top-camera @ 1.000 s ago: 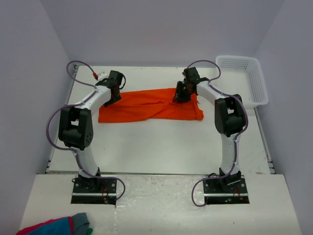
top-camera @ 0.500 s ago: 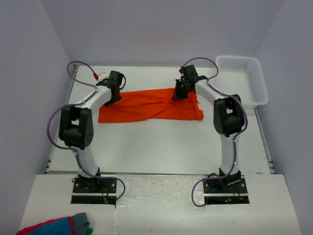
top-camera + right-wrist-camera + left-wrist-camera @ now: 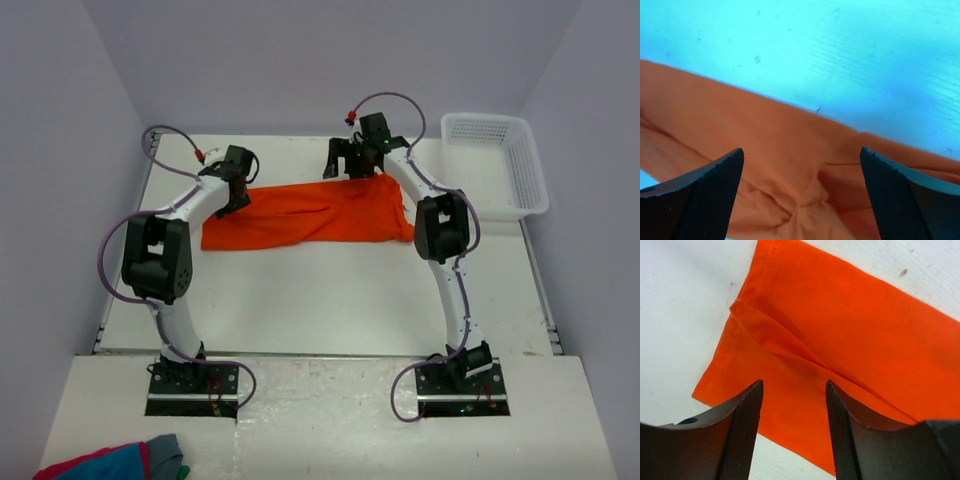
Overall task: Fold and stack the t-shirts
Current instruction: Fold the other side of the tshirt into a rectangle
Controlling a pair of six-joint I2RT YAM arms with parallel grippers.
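Cloth fills the middle of the top camera's view: you see the orange t-shirt lying as a long, rumpled band across the far half of the white surface, its long side running left to right; the left gripper is over the band's left end, near the far corner; the right gripper sits at the band's far edge, right of the middle; whether either gripper touches the cloth you cannot tell from up here; a white basket stands at the surface's far right, well apart from the shirt; a red, blue and grey cloth bundle lies at the near left corner of the view.

In the left wrist view, the left gripper is released, its two dark fingers standing apart with nothing clamped between them; past the fingers you see the t-shirt with a stitched hem at its end, a diagonal fold ridge running under the gap, and bare surface to the left.

In the right wrist view, the right gripper is released too, its fingers spread wide and holding nothing; the t-shirt lies creased beneath the gap, its edge slanting across the frame; beyond that edge the surface looks blue-tinted.
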